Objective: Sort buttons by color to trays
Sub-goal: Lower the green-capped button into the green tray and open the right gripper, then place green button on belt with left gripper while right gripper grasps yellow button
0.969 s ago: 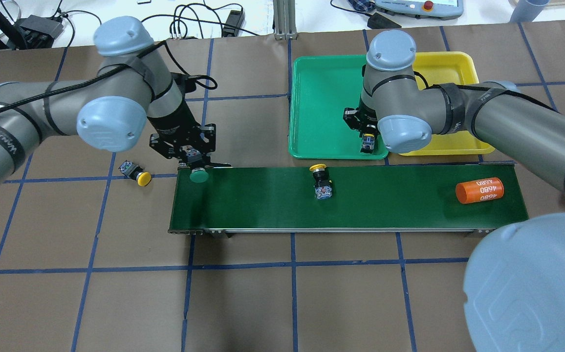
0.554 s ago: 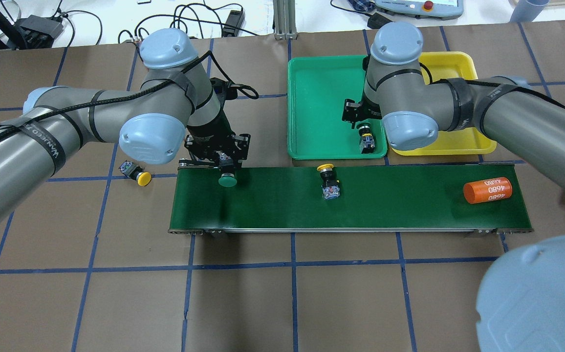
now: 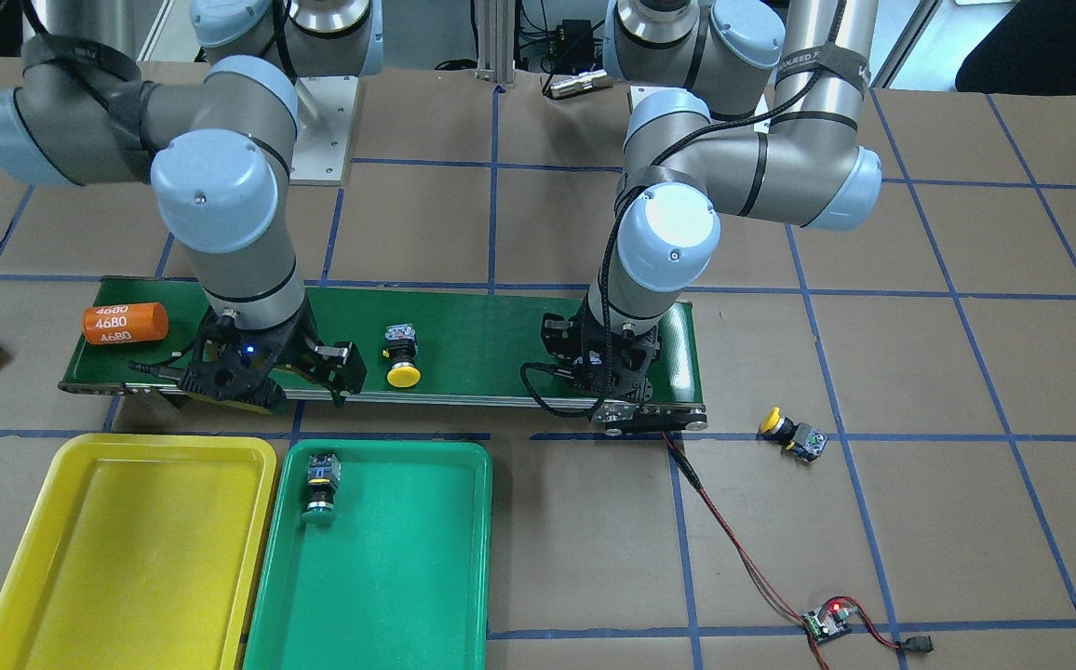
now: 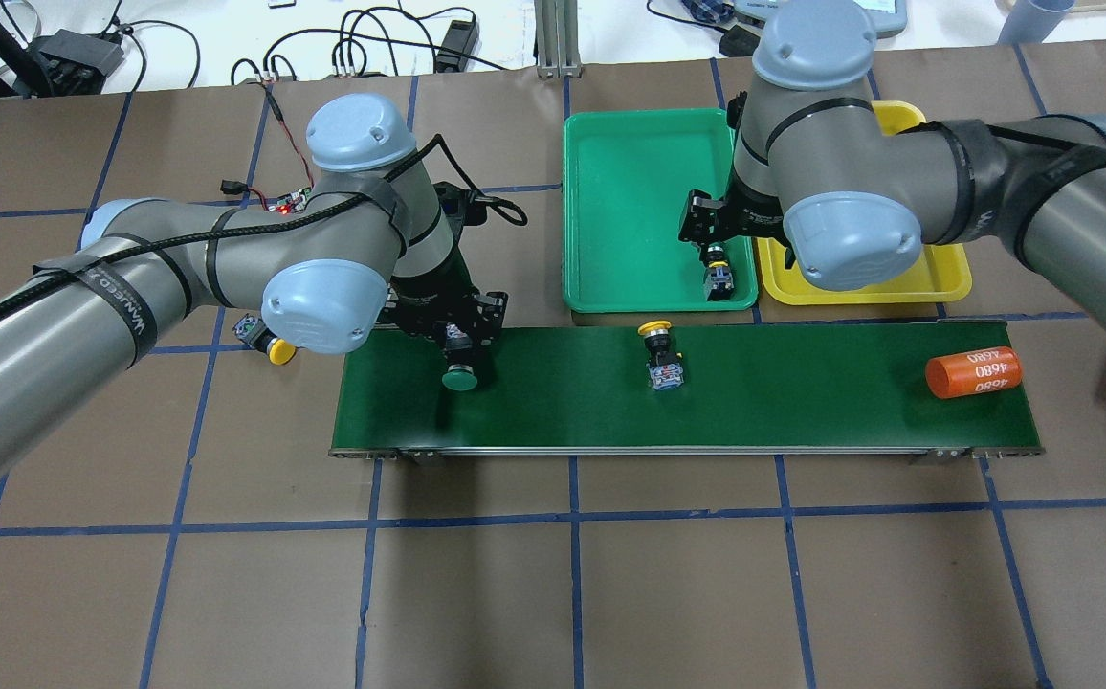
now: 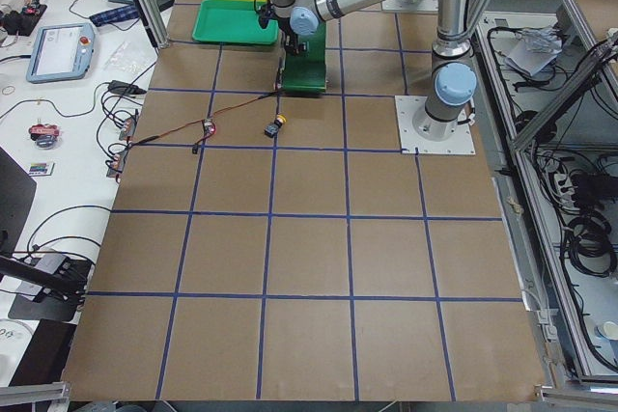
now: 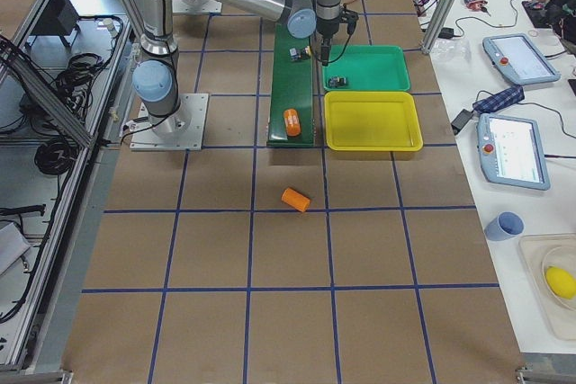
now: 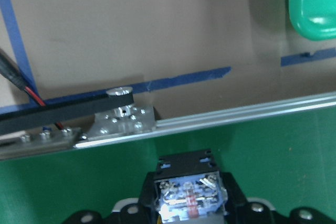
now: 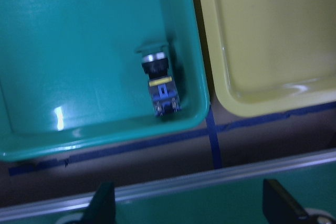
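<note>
The left gripper (image 4: 461, 352) is closed on a green button (image 4: 460, 380) above the conveyor belt (image 4: 802, 402) at its end on the robot's left, while the yellow button (image 4: 663, 360) at mid-belt lies crosswise, cap toward the edge far from the robot, nearer to the wide-open right gripper (image 3: 254, 380) above that same edge.

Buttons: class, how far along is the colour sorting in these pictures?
Done: one green button lies in the green tray. In hand: the left pincer grips the second green button over the belt. Left: one yellow button on the belt, another yellow button on the table; neither is in the yellow tray.
</note>
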